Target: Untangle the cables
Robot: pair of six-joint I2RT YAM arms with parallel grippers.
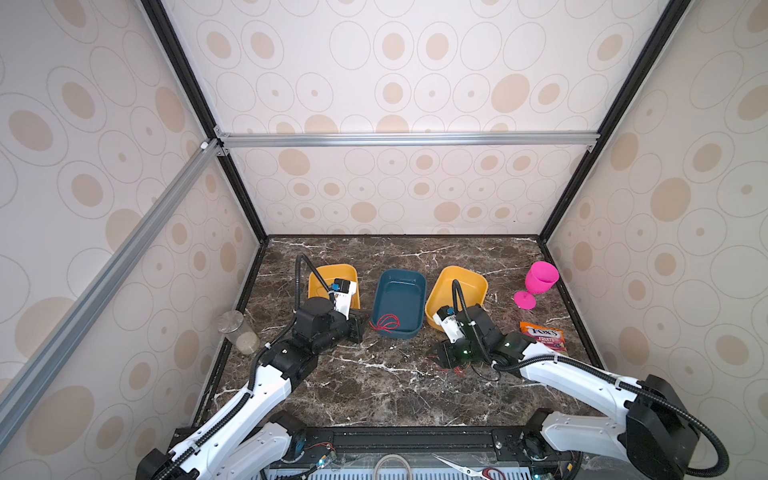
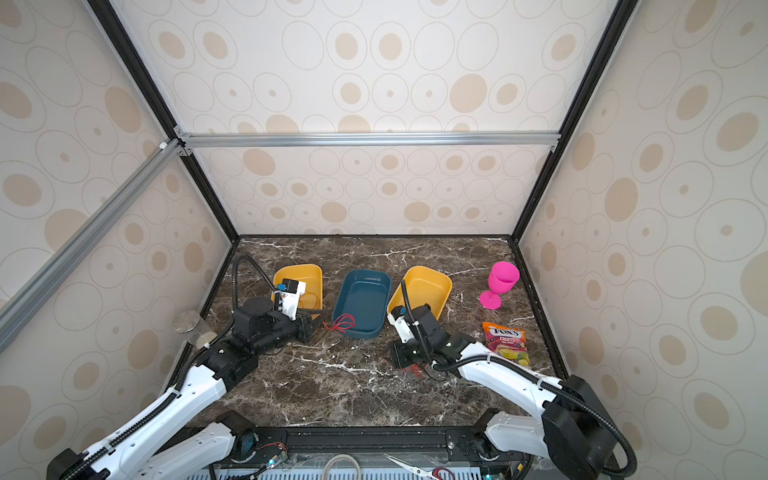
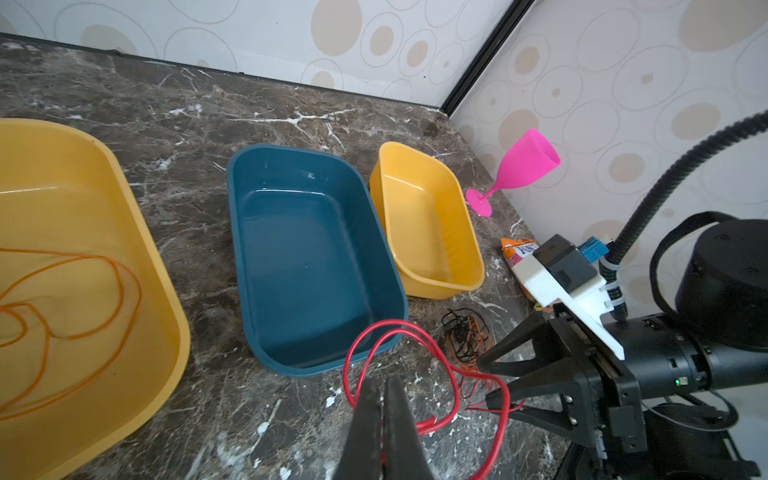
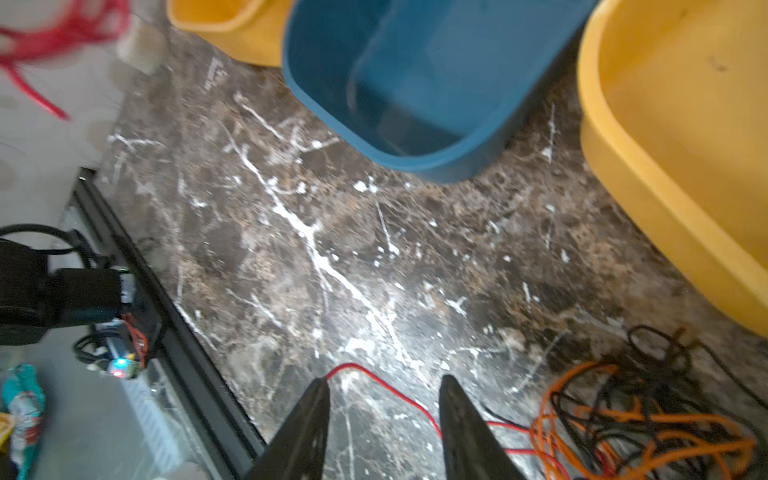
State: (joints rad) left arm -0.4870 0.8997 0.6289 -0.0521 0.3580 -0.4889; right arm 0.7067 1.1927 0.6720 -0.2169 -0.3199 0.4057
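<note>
Left gripper pinched tight on red cable; its loops sit at blue tray lower-left corner in a top view. Right gripper: jaws partly apart, gripping nothing, orange-black tangle just beside.

Light was bright, soft and even in both top views, washing the patterned walls pale across the upper half of the frame. The marble tabletop at lower centre stayed darker, with only faint shadows beside the blue tray. The walls splayed outward toward the corners (a wide lens). The left wrist view was sharp, with thin glare lines on the tray's floor. The right wrist view was smeared by motion blur: the red cable was soft and the orange and black tangle slightly clearer.
</note>
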